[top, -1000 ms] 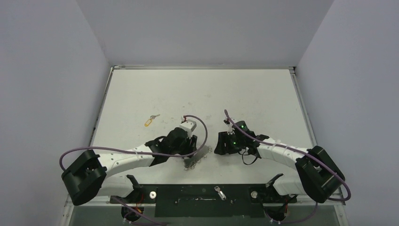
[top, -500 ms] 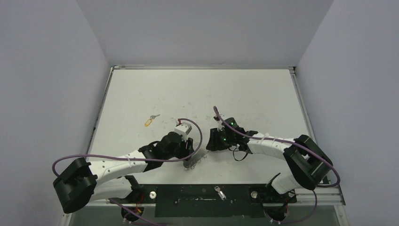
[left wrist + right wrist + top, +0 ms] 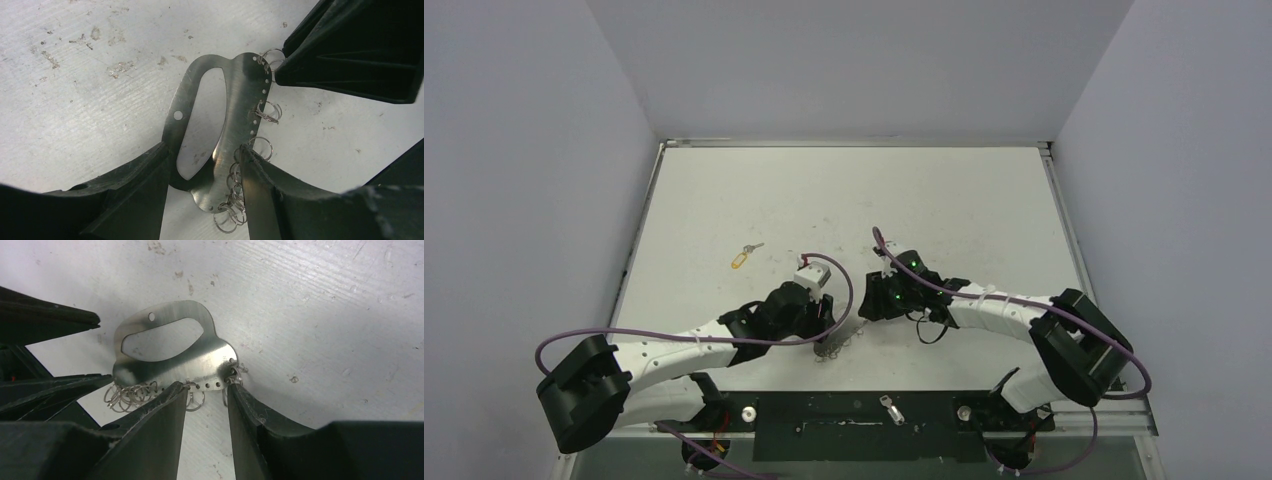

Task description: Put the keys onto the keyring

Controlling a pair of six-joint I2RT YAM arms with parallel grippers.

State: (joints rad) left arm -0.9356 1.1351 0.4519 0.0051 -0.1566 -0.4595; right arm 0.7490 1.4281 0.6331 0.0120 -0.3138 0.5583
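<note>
The left gripper (image 3: 203, 150) clamps the flat silver-grey oval metal keyring (image 3: 242, 95) across its width. The right gripper (image 3: 205, 386) straddles its ringed edge; whether it grips is unclear.

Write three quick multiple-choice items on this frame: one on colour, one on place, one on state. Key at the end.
1. The keyring is:
A red
B yellow
C silver-grey

2. The yellow-tagged key lies:
A loose on the table, apart from the keyring
B threaded on the keyring
C hanging off the table edge

3. The left pincer is:
A open, clear of everything
B shut across the keyring
C out of view

Key:
C, both wrist views show bare brushed metal.
A, the top view shows it alone on the white surface.
B, its fingers press against the plate's two edges.
</note>
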